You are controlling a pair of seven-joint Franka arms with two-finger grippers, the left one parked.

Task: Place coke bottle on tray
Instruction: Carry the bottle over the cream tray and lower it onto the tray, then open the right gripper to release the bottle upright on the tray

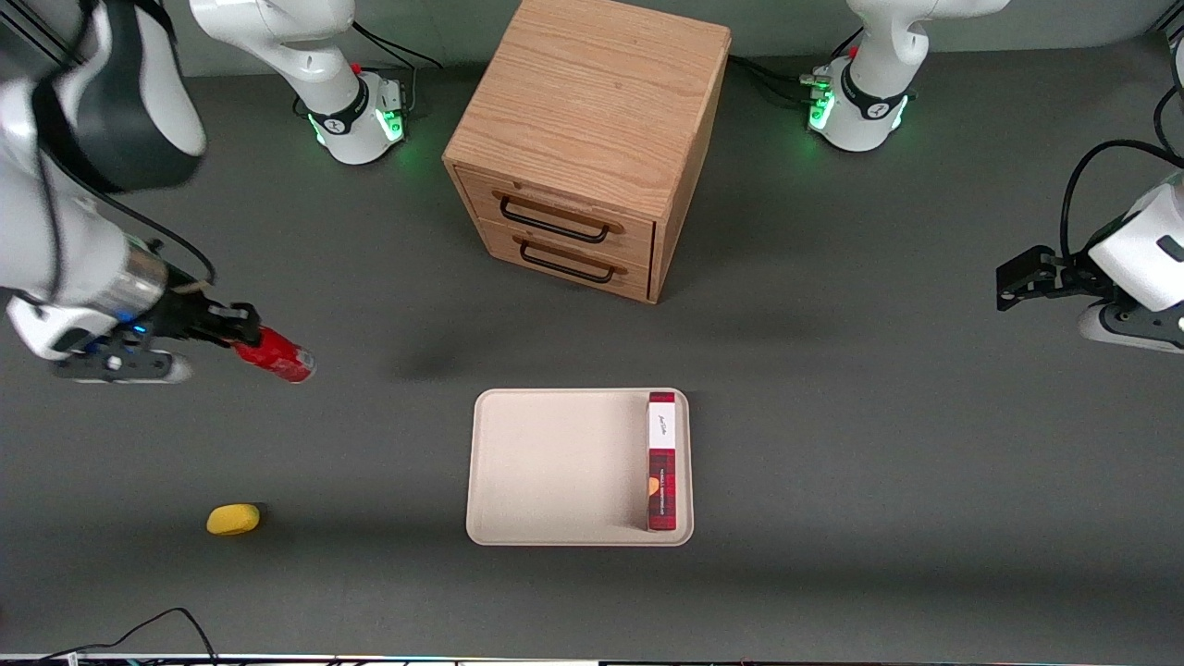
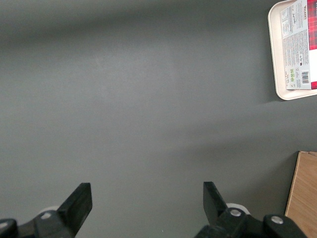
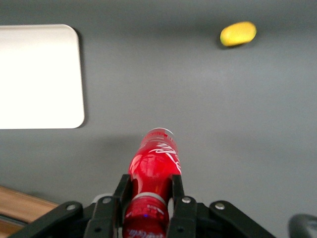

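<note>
My right gripper is shut on the small red coke bottle and holds it upright above the table, toward the working arm's end. In the right wrist view the fingers clamp the bottle at its neck, with its base pointing away from the gripper. The cream-beige tray lies flat near the table's middle, nearer the front camera than the cabinet. A corner of the tray shows in the right wrist view and in the left wrist view.
A long red plaid box lies in the tray along its edge toward the parked arm. A wooden two-drawer cabinet stands farther from the camera than the tray. A small yellow object lies on the table near the front, also seen in the right wrist view.
</note>
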